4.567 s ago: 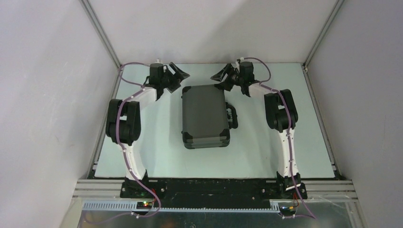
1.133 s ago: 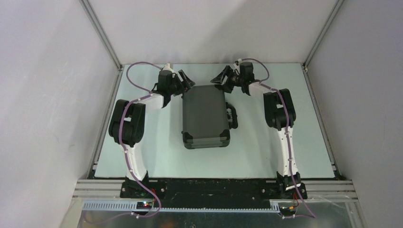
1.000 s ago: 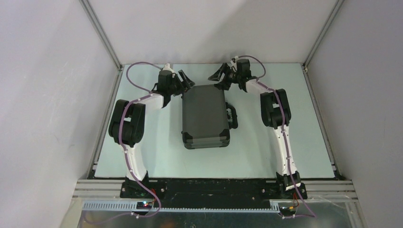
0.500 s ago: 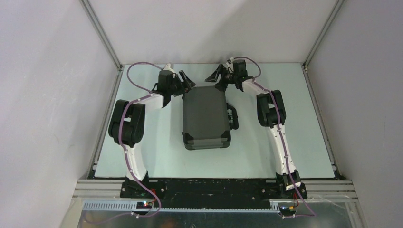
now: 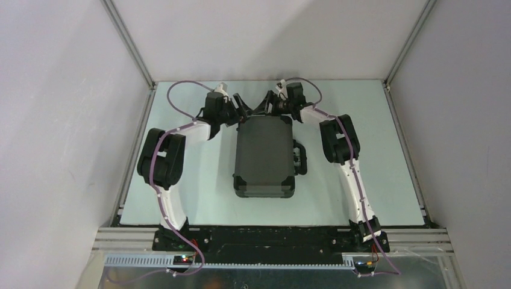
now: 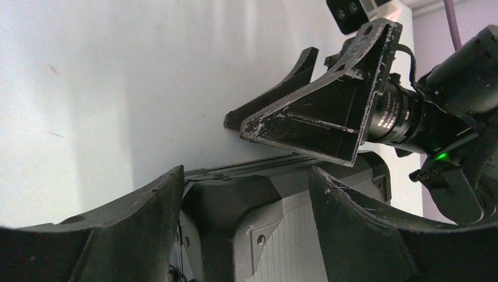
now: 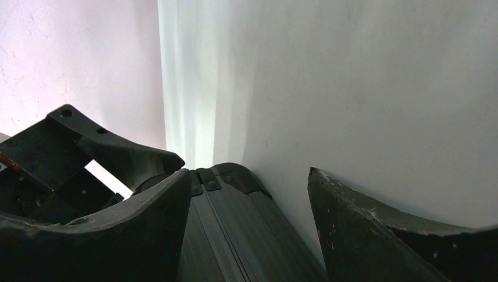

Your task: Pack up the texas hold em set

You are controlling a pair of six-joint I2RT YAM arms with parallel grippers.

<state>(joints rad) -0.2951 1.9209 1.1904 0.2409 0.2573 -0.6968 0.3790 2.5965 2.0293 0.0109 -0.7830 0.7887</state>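
Only one bit of writing shows: white lettering round the lens barrel [image 6: 394, 113] of the right wrist camera, seen from the left wrist and too small to read. A green light [image 6: 440, 157] glows just beside it.

The black briefcase [image 5: 264, 155] lies shut and flat on the desk [image 5: 373, 150], about midway between the left and right edges. Its handle [image 5: 299, 158] is turned toward the right edge.

The left jaws and right jaws both stand apart at the case's far end, close to each other. Each straddles the far edge with its fingers [image 6: 117, 229] to either side, and only the left seems clamped on it. Whether a right finger touches the case I cannot tell.

Against half a second ago, the two sets of jaws have drawn closer together. The briefcase now sits nearer the desk's near edge and squarer to it.
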